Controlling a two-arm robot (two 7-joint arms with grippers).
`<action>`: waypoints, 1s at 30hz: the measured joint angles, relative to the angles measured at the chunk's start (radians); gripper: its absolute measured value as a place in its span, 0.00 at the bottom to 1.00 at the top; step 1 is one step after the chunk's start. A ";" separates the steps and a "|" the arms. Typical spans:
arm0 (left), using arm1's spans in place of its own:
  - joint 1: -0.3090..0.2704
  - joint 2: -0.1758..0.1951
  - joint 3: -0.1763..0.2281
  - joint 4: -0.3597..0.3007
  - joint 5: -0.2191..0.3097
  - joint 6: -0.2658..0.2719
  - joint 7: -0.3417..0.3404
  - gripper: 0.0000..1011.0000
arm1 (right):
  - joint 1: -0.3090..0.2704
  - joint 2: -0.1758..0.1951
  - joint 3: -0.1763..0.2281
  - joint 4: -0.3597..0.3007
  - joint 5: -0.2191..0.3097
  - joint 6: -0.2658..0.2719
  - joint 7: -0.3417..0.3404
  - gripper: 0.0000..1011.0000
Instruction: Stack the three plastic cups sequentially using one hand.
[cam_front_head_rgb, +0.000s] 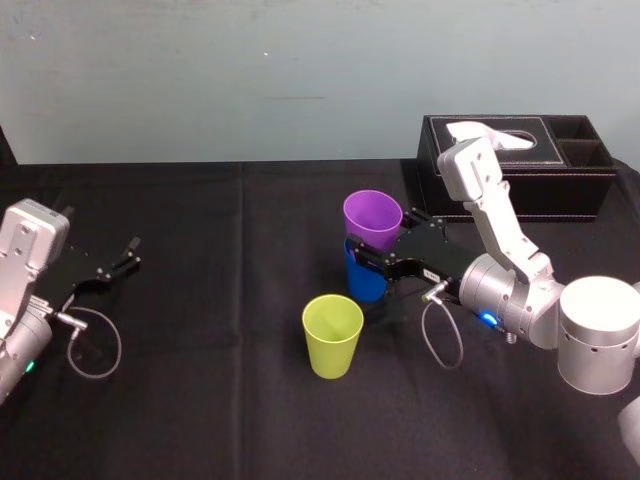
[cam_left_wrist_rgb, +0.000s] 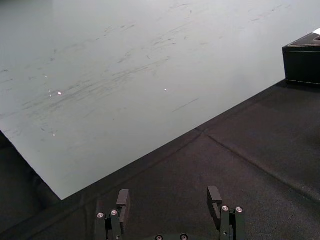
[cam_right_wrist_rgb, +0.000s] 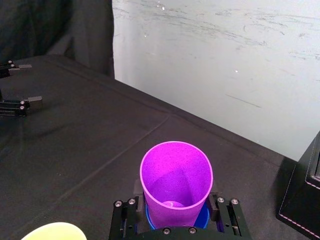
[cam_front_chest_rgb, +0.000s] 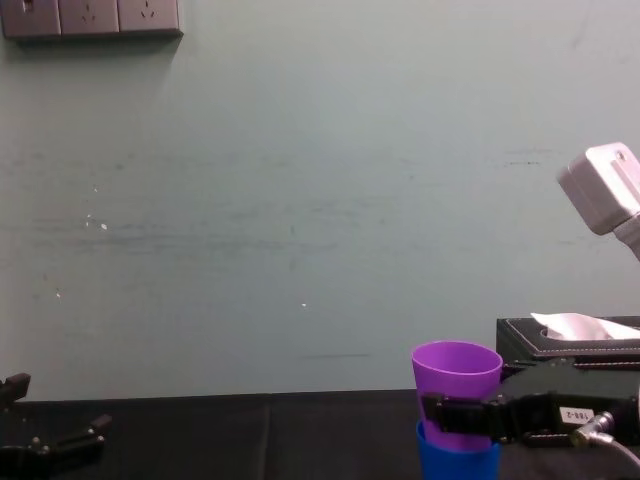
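So, the right end effector (cam_right_wrist_rgb: 176, 205) was letting go of the purple cup (cam_front_head_rgb: 372, 220). It had one finger on each side of the cup, low down, just above the rim of the blue cup (cam_front_head_rgb: 364, 280). The bottom of the purple cup sat inside the blue cup, and most of it stuck up above the blue rim. The blue cup stood on the black surface (cam_front_head_rgb: 220, 400), about in the middle and a bit toward the right edge.

The yellow-green cup (cam_front_head_rgb: 333, 336) stood by itself with its open side up. It was near the blue cup and closer to the front edge. It did not touch the other two cups.

The left end effector (cam_left_wrist_rgb: 169, 202) was by the left edge of the surface, well apart from the cups. Its fingers were spread apart and held nothing.

A black tissue box (cam_front_head_rgb: 520, 170) with a white tissue sticking out sat at the far right corner, behind the right arm.
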 joint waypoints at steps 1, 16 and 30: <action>0.000 0.000 0.000 0.000 0.000 0.000 0.000 1.00 | 0.000 0.000 0.000 0.000 0.000 0.000 0.000 0.71; 0.000 0.000 0.000 0.000 0.000 0.000 0.000 1.00 | 0.001 0.001 0.001 -0.002 0.000 0.000 0.000 0.99; 0.000 0.000 0.000 0.000 0.000 0.000 0.000 1.00 | 0.001 0.001 0.001 -0.002 0.001 0.000 0.000 0.99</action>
